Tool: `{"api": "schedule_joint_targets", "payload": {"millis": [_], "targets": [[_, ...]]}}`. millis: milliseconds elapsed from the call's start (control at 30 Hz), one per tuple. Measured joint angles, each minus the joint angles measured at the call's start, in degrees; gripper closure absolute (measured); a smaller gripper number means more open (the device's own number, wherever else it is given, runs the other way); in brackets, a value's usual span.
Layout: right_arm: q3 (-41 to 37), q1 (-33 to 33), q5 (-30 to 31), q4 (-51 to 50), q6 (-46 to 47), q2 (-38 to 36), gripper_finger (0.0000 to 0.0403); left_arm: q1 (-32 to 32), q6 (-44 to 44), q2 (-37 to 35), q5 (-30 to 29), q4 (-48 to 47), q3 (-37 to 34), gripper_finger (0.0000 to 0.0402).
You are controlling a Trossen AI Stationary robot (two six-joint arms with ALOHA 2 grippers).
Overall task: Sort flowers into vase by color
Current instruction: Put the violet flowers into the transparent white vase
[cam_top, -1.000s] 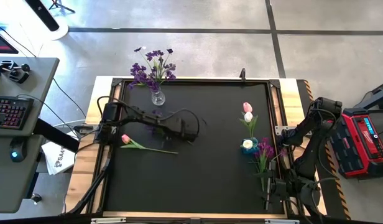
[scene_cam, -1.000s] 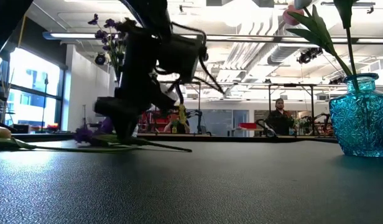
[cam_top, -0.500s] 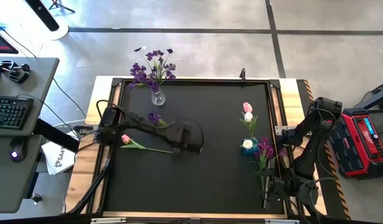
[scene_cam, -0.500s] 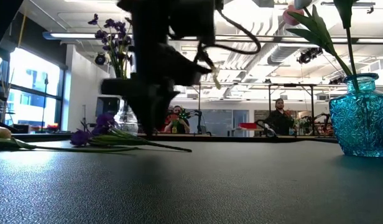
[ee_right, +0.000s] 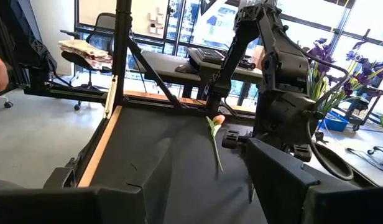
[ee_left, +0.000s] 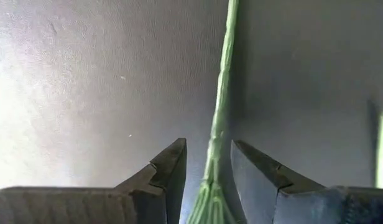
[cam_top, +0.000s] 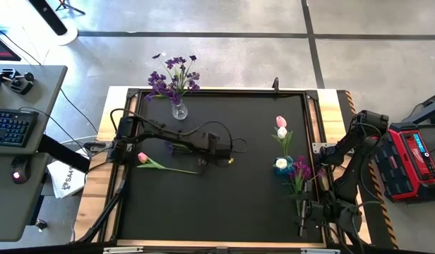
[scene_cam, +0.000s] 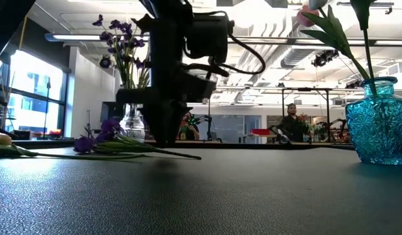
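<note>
Your left gripper (ee_left: 207, 171) points straight down at the mat near the middle of the high view, its fingers (ee_left: 170, 168) parted with a green stem (ee_left: 219, 112) running between them, apparently not yet pinched. You have shifted it only a little since a second ago, still over the purple spray (scene_cam: 100, 134) at centre left. Just left of it lies the pink tulip (cam_top: 142, 158). Your right gripper (ee_right: 204, 180) waits open at the lower right edge.
</note>
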Motion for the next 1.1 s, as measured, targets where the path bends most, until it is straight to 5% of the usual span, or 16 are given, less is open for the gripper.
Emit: {"api": "schedule_joint_targets", "payload": {"millis": [267,500,633,900,1100], "targets": [[0.0,0.0,0.0,0.0,0.0,0.0,0.0210,0.0,3.0,0.0,-1.9,0.3,-4.0,0.0298],[0.0,0.0,0.0,0.0,0.0,0.0,0.0210,0.0,7.5,0.0,-5.5,0.7,-4.3,0.0386],[0.0,0.0,0.0,0.0,0.0,0.0,0.0210,-0.5,11.7,0.0,-5.8,0.1,-3.4,0.0391],[0.0,0.0,0.0,0.0,0.7,0.0,0.0210,-9.2,30.5,0.0,0.4,-0.2,-0.3,0.0397],[0.0,0.0,0.0,0.0,1.0,0.0,0.0210,-15.8,39.7,0.0,-7.8,2.1,-0.4,0.0396]]}}
